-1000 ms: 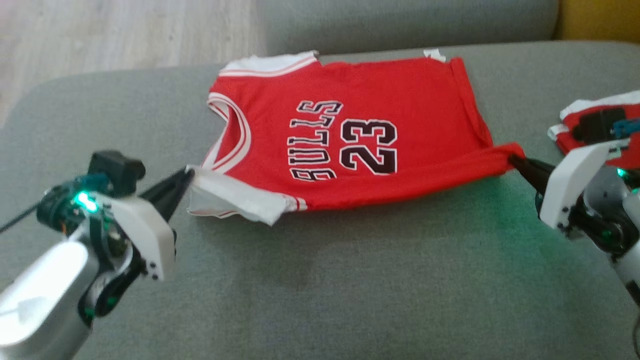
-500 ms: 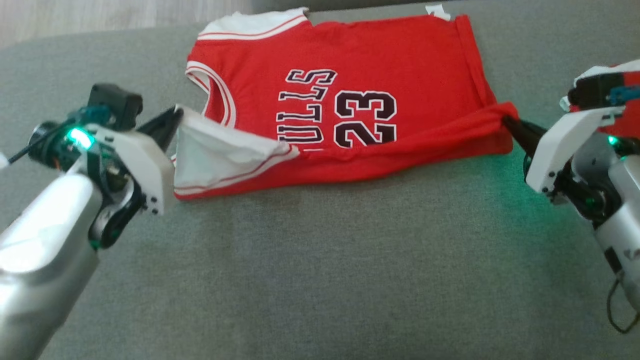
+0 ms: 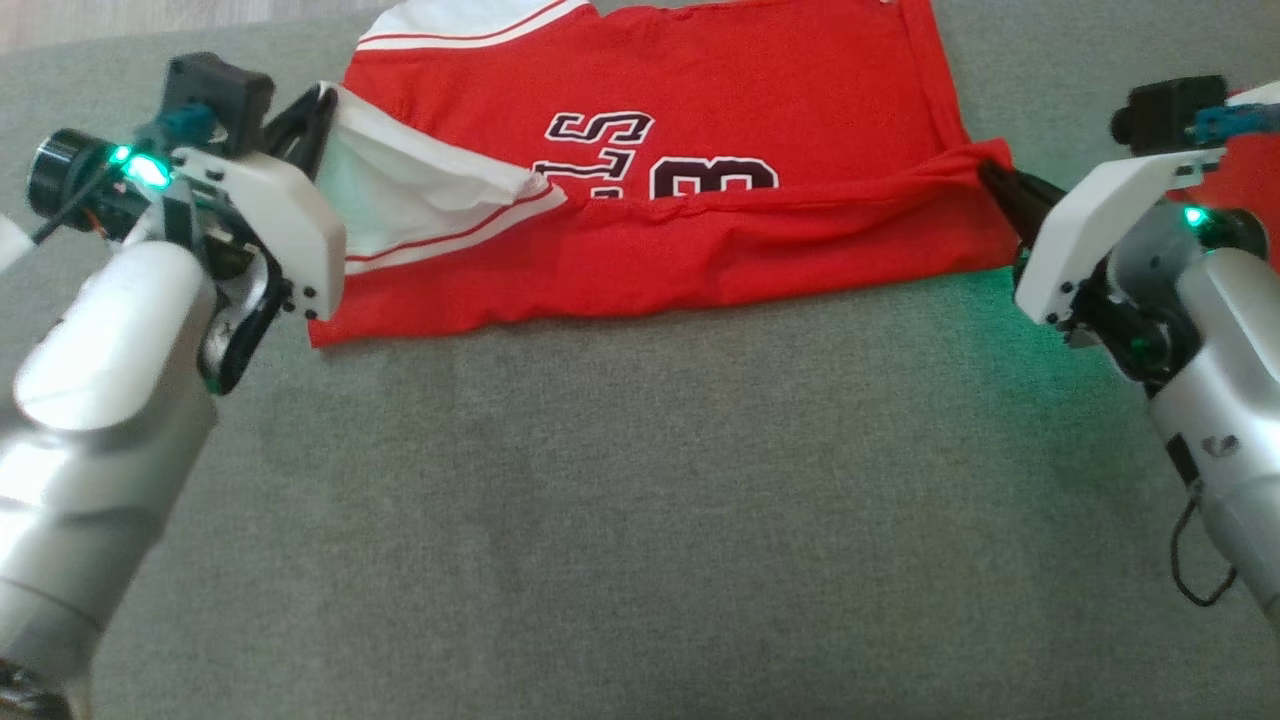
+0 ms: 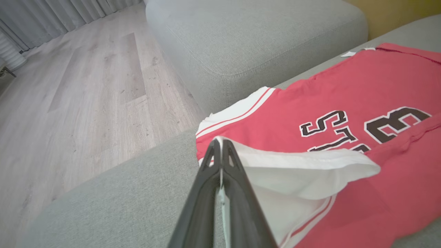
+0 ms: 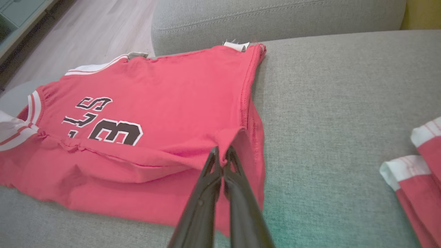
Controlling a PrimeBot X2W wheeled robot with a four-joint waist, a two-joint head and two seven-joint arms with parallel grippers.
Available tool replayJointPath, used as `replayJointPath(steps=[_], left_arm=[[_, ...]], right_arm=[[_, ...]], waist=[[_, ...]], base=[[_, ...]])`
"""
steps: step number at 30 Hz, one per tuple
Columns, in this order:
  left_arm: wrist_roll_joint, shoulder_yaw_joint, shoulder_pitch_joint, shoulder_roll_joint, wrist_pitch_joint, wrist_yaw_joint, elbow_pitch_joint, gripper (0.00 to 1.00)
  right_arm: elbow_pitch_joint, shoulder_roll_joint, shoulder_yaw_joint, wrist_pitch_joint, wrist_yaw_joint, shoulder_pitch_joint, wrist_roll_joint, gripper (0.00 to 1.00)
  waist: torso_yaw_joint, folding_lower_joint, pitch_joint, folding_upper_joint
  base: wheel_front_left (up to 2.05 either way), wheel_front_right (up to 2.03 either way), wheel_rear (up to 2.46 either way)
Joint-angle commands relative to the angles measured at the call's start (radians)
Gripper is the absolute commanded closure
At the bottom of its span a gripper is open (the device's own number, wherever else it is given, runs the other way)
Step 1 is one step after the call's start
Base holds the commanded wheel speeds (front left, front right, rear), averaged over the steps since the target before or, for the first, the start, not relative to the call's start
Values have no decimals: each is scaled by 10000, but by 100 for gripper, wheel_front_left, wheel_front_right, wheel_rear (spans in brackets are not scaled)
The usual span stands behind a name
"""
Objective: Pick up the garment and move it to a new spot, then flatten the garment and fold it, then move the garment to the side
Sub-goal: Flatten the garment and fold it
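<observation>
The garment [image 3: 700, 110] is a red basketball jersey with white trim and black lettering, spread on a grey sofa cushion [image 3: 640, 520]. Its near edge is lifted and carried over the front, hiding the lower half of the lettering. My left gripper [image 3: 318, 100] is shut on the white-trimmed shoulder corner [image 4: 220, 143]. My right gripper [image 3: 985, 172] is shut on the red hem corner [image 5: 225, 151]. The raised fold [image 5: 137, 162] sags between the two grippers, and the far half of the garment [image 4: 344, 93] lies flat.
Another red and white garment [image 5: 420, 162] lies at the right of the cushion. A second grey cushion [image 4: 255, 44] stands beyond the far edge. Wooden floor [image 4: 75, 96] runs off to the left. The near part of the cushion is bare grey fabric.
Both grippers have carried the near edge of the garment down and toward the far side, so more lettering is covered. The head camera has tilted, shifting the whole picture.
</observation>
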Motion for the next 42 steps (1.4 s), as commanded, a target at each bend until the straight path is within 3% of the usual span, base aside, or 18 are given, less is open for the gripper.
replayJointPath(steps=[1,2,3,8,14,17,21,25,27,31,36,42], left_arm=[[193,248,-567,151,-190,16,190,64],[221,213,-602,32,-280,33,371,0],[236,215,-645,-84,-420,75,554,0],[525,317,-893,-554,-1839,540,1237,0],[-66,1417,-539,-1247,-4327,1375,1303,0],[-224,1813,-160,-1353,-4634,1589,1023,0],[606,2375,931,-1320,-4746,2488,-366,0],[1098,3138,2779,-1683,-4751,2874,-1880,0],[1520,3662,4016,-2000,-4752,2942,-2737,0],[2344,4058,5470,-2373,-4753,2999,-3418,0],[2722,4686,6680,-2885,-4753,2693,-3628,0],[3117,5222,6776,-3149,-4754,2176,-3317,0]], right_arm=[[17,93,210,-97,-7,-274,-183,100],[183,121,244,-177,-7,-368,-281,54],[390,164,228,-290,-7,-465,-375,0],[1044,451,-30,-1484,-7,-864,-706,0],[1084,602,-747,-4297,-7,-918,-999,0],[1063,727,-1056,-5151,-7,-770,-1125,0],[650,951,-1753,-5729,-7,-102,-1867,0],[-1036,1520,-3646,-5761,-7,1418,-3275,0],[-2481,2362,-4989,-5764,-7,3004,-4743,0],[-4070,3316,-5959,-5765,-7,4851,-5965,0],[-4750,3532,-5989,-5766,-7,6164,-6252,0],[-4933,3541,-5835,-5766,-7,6366,-5744,0]], waist=[[-45,-1,12,0],[-49,-1,30,0],[-46,-1,45,0],[28,-1,27,0],[102,-1,-350,0],[82,-1,-540,0],[103,-1,-938,0],[162,-1,-1285,0],[221,-1,-1557,0],[250,-1,-1875,0],[183,-1,-2079,0],[50,-1,-1940,0]], base=[[0,0,0],[0,0,0],[0,0,0],[0,0,0],[0,0,0],[0,0,0],[0,0,0],[0,0,0],[0,0,0],[0,0,0],[0,0,0],[0,0,0]])
